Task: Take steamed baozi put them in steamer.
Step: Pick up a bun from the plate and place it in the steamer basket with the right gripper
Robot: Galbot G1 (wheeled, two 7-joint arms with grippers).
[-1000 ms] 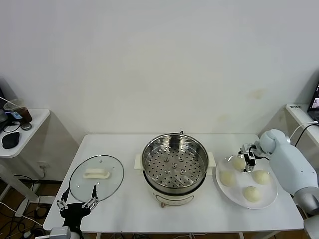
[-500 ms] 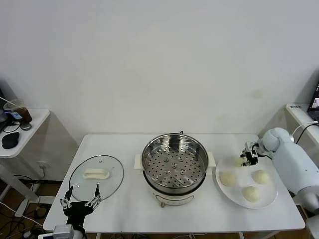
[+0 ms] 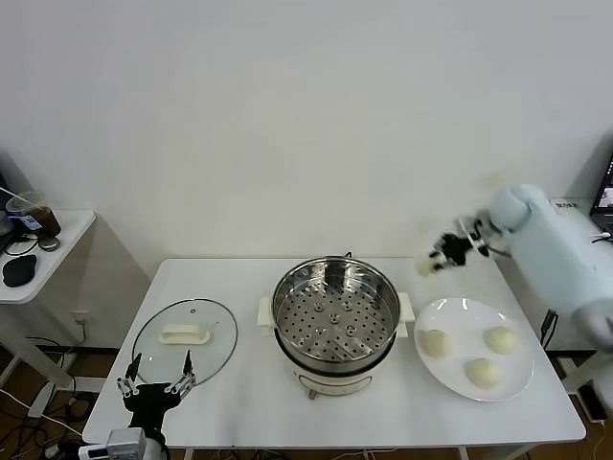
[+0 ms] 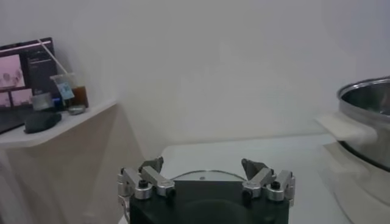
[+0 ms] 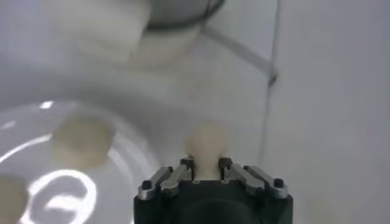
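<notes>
While three buns sit on the plate (image 3: 517, 331), the right claw (image 3: 439, 259) grips one baozi (image 3: 424, 266) between its fingertips.

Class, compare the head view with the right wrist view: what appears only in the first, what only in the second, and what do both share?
Only the head view shows the glass lid, the open left gripper at the table's near left edge, and the side shelf.

Only the right wrist view shows the fingers pinching the baozi from close up.

Both show the steamer, the plate with remaining buns, and the right gripper carrying one baozi in the air.
</notes>
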